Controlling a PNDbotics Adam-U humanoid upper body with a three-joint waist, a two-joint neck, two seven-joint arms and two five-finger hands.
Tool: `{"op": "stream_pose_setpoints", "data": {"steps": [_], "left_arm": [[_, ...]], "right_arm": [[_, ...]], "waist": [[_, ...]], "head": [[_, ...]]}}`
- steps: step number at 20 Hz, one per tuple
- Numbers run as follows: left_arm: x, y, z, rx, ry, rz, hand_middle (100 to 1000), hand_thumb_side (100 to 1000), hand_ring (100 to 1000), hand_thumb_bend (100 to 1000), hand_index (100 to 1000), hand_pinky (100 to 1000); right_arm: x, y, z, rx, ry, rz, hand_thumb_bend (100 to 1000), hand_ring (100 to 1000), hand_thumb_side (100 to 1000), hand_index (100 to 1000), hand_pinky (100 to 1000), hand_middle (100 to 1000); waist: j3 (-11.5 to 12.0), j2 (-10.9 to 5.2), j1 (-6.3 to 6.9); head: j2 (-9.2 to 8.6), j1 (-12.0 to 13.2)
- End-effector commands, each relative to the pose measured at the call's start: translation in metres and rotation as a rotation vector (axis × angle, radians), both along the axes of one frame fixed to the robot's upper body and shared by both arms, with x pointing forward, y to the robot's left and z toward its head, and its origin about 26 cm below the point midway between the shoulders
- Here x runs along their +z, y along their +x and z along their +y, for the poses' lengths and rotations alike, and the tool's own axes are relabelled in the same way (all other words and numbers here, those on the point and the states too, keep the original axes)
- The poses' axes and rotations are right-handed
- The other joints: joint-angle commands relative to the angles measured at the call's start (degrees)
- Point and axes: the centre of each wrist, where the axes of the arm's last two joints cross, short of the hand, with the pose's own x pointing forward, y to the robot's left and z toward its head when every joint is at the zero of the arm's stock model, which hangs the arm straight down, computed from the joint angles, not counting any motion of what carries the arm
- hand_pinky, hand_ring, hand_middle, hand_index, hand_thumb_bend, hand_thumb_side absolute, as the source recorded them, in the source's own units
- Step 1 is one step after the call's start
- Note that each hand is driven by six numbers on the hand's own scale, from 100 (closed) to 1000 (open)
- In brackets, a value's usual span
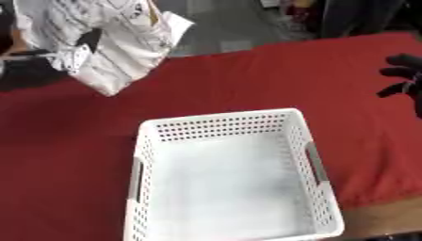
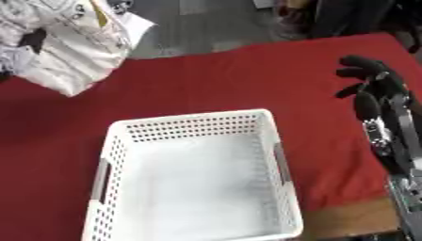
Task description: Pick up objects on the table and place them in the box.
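A white printed bag point(image 1: 124, 42) hangs in the air at the upper left, above the red table cover and back-left of the box. My left hand point(image 1: 89, 40) shows as dark fingers curled into its folds, with the black arm reaching in from the left edge. The box is a white perforated basket point(image 1: 218, 118) in the lower middle, and nothing lies inside it. My right hand point(image 2: 372, 79) hovers over the right side of the table with its fingers relaxed and holding nothing, well to the right of the basket.
A red cover point(image 1: 247, 80) spreads over the table. Its bare wooden front edge point(image 1: 387, 217) shows at the lower right. Grey floor and dark shapes lie beyond the far edge.
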Motion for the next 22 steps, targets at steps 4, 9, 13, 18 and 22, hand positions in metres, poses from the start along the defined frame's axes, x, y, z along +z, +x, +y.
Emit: {"op": "stream_pose_setpoints", "data": {"steps": [4,9,13,18,22], "left_arm": [[-0.003,-0.001,-0.024,-0.123,0.114,0.068,100,336,118,100,157,337],[-0.017,0.001,-0.037,-0.192,0.204,0.152,100,324,124,100,160,341],[-0.026,0.003,-0.043,-0.243,0.252,0.202,100,319,127,100,162,343],[-0.039,0.002,-0.052,-0.291,0.387,0.28,494,485,490,100,577,550],[-0.045,-0.002,-0.057,-0.346,0.503,0.301,832,804,802,1000,911,729]], "right_arm": [[0.006,-0.001,0.0,0.013,-0.015,-0.018,384,777,925,894,581,801],[0.006,-0.001,0.0,0.016,-0.015,-0.017,383,777,925,893,581,800],[0.006,-0.001,0.0,0.017,-0.015,-0.017,383,777,925,894,581,800],[0.006,-0.001,0.001,0.02,-0.018,-0.015,383,777,923,894,581,800],[0.006,-0.001,0.001,0.021,-0.019,-0.015,381,777,923,894,581,800]], "waist": [[-0.2,-0.77,-0.17],[-0.3,-0.7,-0.16],[-0.4,-0.69,-0.16],[-0.5,-0.6,-0.16],[-0.5,-0.53,-0.16]], "head": [[-0.97,0.4],[-0.95,0.6],[-0.98,0.6],[-0.96,0.8],[-0.94,0.8]]}}
